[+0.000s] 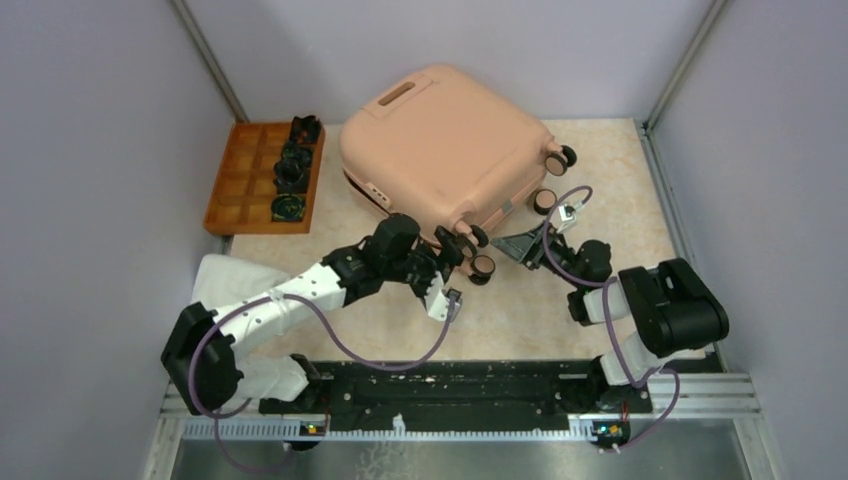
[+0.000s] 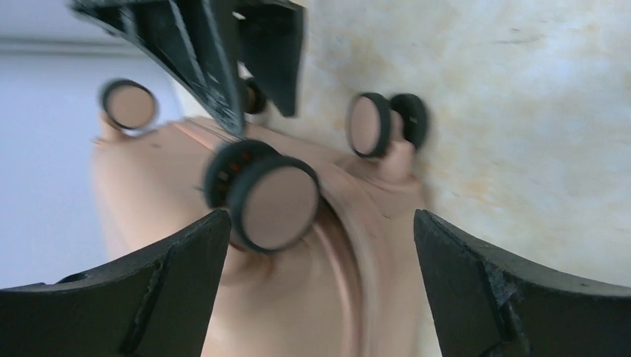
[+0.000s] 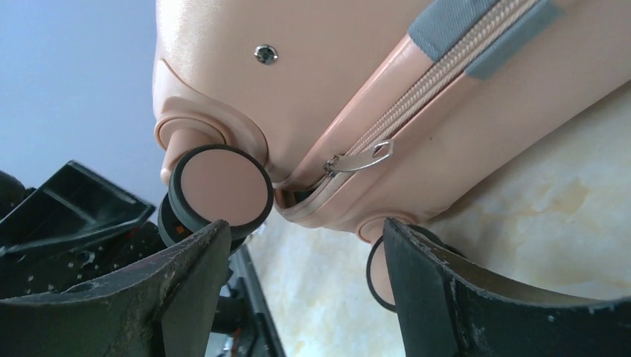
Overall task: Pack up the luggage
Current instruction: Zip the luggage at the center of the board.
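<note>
Your luggage (image 1: 440, 140) lies flat and closed on the worktop (image 1: 600, 170), at the far middle, handle end away from you and wheels pointing toward the near right. Both arms have met at that wheeled end.

Your left pincer (image 2: 320, 219) stands wide, holding nothing. One caster wheel (image 2: 271, 204) sits just beyond its fingers (image 2: 149, 290), in the gap between them as its wrist camera sees it (that view is blurred, so whether anything touches I cannot tell).

Your right pincer (image 3: 305, 227) is also spread, with nothing in it. Another wheel (image 3: 223, 186) sits right at the tip of one of its fingers, and the metal zipper pull (image 3: 361, 155) hangs at the shell's corner just past the gap.

At the far left, beside the suitcase but apart from it, is an orange compartmented tray (image 1: 228, 190) with small black parts (image 1: 290, 170) in its right-hand column. A white cloth (image 1: 225, 280) lies on the near left, under your left arm.
</note>
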Controlling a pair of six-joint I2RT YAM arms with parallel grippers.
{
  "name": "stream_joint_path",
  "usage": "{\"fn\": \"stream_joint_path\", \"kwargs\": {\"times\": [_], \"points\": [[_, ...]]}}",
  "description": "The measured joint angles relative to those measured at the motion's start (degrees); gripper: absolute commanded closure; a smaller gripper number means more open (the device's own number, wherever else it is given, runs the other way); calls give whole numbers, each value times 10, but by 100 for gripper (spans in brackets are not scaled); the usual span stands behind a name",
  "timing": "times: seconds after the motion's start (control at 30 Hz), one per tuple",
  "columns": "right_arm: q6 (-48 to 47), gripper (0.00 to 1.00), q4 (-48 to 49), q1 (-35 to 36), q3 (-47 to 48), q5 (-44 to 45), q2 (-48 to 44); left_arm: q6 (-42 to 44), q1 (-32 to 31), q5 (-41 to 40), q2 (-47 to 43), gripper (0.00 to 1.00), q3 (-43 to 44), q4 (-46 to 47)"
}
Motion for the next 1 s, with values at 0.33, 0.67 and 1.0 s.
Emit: {"fn": "stream_joint_path", "kwargs": {"times": [0.33,0.67,1.0], "points": [[78,41,25,0,24,-3,44,124,-31,-28,84,1,-8,188],[91,43,-21,0,43,61,39,161,-33,-78,205,49,124,128],[90,49,-23,8,41,82,39,174,-34,-97,208,61,127,112]]}}
